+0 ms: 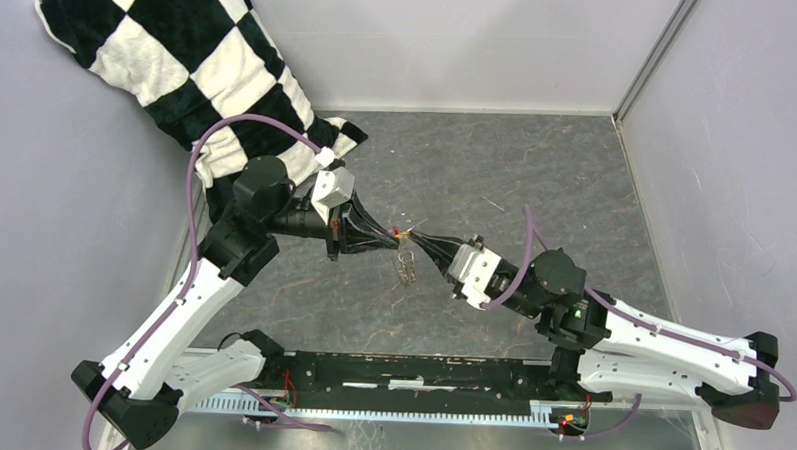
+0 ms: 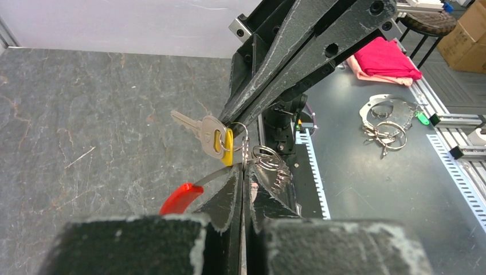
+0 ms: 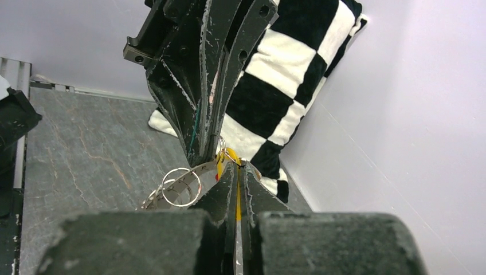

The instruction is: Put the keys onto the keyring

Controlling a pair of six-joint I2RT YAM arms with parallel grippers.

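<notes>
My two grippers meet tip to tip above the middle of the table. My left gripper point(image 1: 386, 235) point(image 2: 243, 169) is shut on the keyring's thin metal band, whose red sleeve point(image 2: 180, 198) sticks out to its left. Small silvery rings point(image 2: 269, 165) point(image 3: 180, 186) hang from the band and dangle below the tips point(image 1: 408, 267). My right gripper point(image 1: 421, 242) point(image 3: 238, 164) is shut on the key's yellow head point(image 3: 231, 154) point(image 2: 228, 150), right against the left fingertips. A silver key point(image 2: 198, 127) hangs with the yellow one on a small ring.
A black-and-white checked cloth point(image 1: 180, 57) lies at the back left against the wall. Grey walls close the left, back and right sides. A black rail point(image 1: 409, 370) runs along the near edge. Beyond it lie handcuffs, spare rings point(image 2: 390, 123) and a pink cloth point(image 2: 385, 60).
</notes>
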